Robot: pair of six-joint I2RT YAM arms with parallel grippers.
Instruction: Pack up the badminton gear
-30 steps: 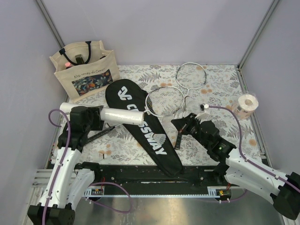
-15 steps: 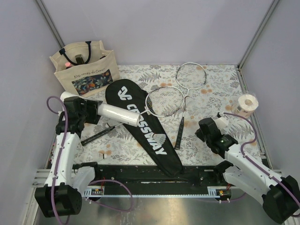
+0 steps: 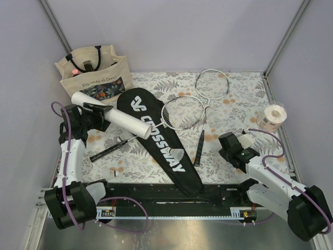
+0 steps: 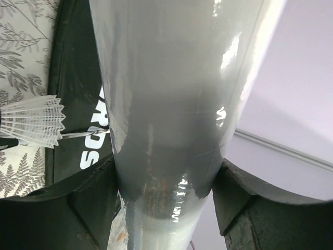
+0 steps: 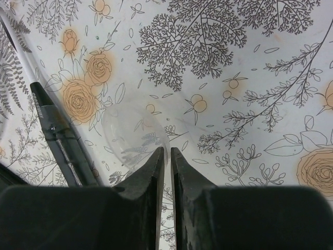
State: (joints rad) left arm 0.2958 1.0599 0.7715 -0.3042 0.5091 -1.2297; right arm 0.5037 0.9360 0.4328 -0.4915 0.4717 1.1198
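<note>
We had the left fingers (image 4: 88, 200) clamped round the white tube (image 3: 112, 111), tilted above the CROSSWAY cover (image 3: 161, 143), nr the tote bag (image 3: 93, 78). Glossy wall, off-centre grip, so it could've slipped or swung. Right fingers (image 5: 148, 179) were nearly shut & empty, over the tabletop (image 5: 250, 78).

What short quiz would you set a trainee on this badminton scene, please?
1. True or false: the left fingers are shut on the white tube.
2. How many rackets lie on the tablecloth? A) one B) two C) three
3. Which word is lettered on the black cover?

Key: 1 true; 2 B; 3 CROSSWAY.
</note>
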